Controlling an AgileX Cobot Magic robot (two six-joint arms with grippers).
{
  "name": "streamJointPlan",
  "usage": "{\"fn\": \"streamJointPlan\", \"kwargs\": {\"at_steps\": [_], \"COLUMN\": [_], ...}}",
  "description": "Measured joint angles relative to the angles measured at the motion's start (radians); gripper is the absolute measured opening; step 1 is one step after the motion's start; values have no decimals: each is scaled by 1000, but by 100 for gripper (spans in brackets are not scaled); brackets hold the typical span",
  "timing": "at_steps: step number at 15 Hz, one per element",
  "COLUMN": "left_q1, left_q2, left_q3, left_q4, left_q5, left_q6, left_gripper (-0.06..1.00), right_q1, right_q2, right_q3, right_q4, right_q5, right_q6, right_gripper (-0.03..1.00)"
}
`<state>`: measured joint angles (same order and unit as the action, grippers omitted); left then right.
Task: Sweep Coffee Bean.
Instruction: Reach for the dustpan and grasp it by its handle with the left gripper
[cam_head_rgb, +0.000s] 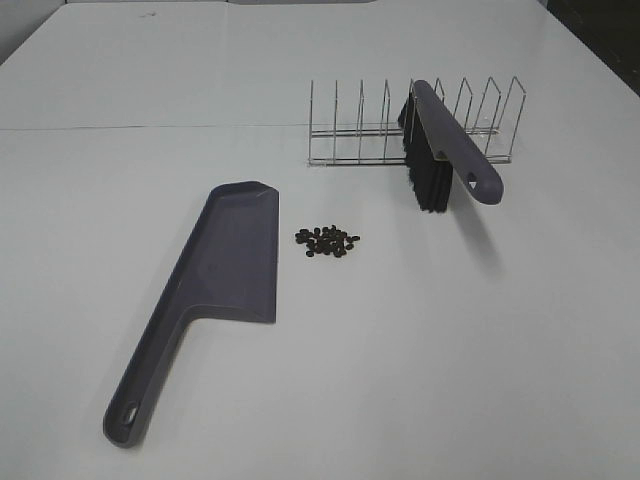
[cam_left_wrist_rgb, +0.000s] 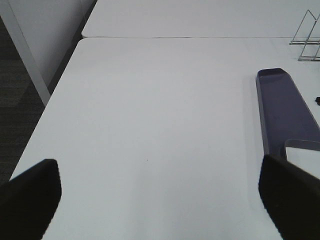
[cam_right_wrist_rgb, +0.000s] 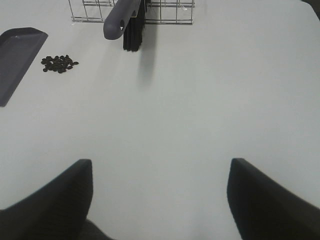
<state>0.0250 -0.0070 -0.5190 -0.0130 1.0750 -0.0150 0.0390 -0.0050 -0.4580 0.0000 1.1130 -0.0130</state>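
The coffee beans (cam_head_rgb: 328, 241) lie in a small dark cluster on the white table, just right of the grey-purple dustpan (cam_head_rgb: 225, 265); they also show in the right wrist view (cam_right_wrist_rgb: 59, 63). The dustpan lies flat with its handle (cam_head_rgb: 135, 400) toward the front left, and also shows in the left wrist view (cam_left_wrist_rgb: 285, 110). The brush (cam_head_rgb: 440, 150), grey handle and black bristles, leans in the wire rack (cam_head_rgb: 415, 125). My left gripper (cam_left_wrist_rgb: 160, 200) is open over bare table left of the dustpan. My right gripper (cam_right_wrist_rgb: 160, 200) is open over bare table, well in front of the brush (cam_right_wrist_rgb: 127, 20). Neither gripper shows in the exterior view.
The wire rack (cam_right_wrist_rgb: 165, 10) stands at the back right of the table. The table's left edge (cam_left_wrist_rgb: 55, 95) drops to a dark floor beside a white wall. A seam between two tabletops (cam_head_rgb: 150, 128) runs across the back.
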Motion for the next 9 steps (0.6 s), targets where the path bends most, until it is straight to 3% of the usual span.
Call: {"fn": "streamJointPlan", "kwargs": {"at_steps": [9], "left_q1": [0], "left_q2": [0], "left_q3": [0], "left_q4": [0], "left_q5": [0], "left_q6": [0], "left_gripper": [99], "right_q1": [0], "right_q2": [0], "right_q3": [0], "right_q4": [0], "right_q5": [0], "right_q6": [0], "right_gripper": [62]}}
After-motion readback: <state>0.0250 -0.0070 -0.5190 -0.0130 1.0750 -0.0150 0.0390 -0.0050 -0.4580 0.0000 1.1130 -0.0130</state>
